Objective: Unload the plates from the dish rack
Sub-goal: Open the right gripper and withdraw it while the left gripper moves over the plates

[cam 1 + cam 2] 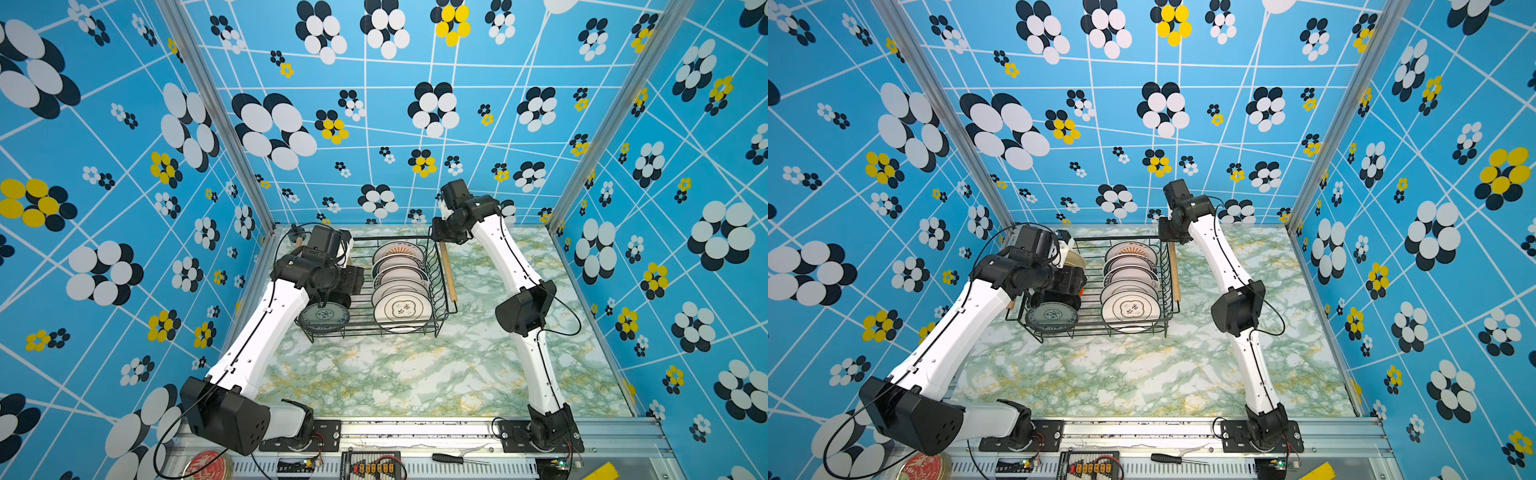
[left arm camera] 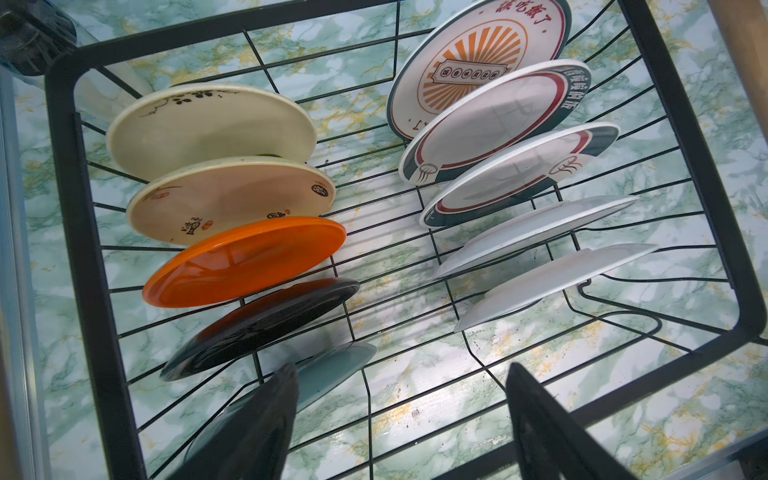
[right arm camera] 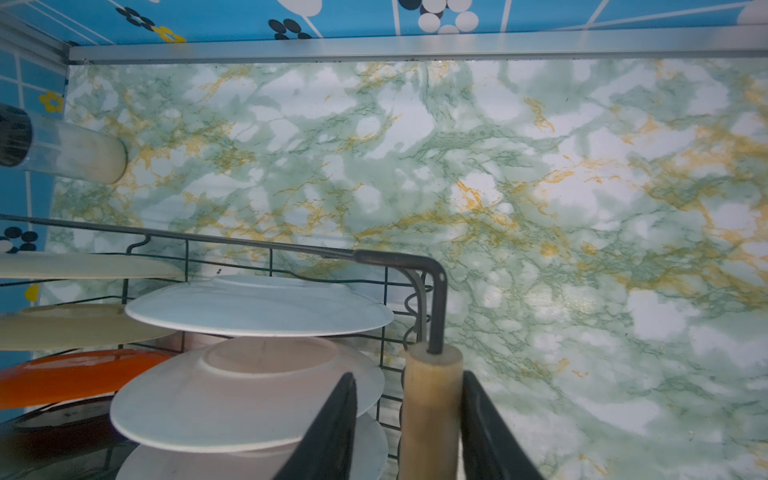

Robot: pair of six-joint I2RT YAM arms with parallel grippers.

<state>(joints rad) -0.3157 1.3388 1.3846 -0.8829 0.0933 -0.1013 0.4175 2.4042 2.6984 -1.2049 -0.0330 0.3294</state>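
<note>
**Ops:** Left wrist view first: what did you have?

**Me:** My left jaws stood wide apart, holding nothing, over the dish rack [image 2: 81,208]. The plates [image 2: 245,262] stood on edge in two rows: cream, tan, orange, black and blue-grey in one, and five larger white ones [image 2: 519,174] in the other.

**Ops:** And the right?

**Me:** In the right wrist view, my right jaws straddled the rack's wooden handle [image 3: 432,407]. I saw a gap on one side, so they weren't clamped on it.

**Ops:** Where was the rack?

**Me:** In both top views it sat on the desk [image 1: 415,374], toward the back wall.
</note>
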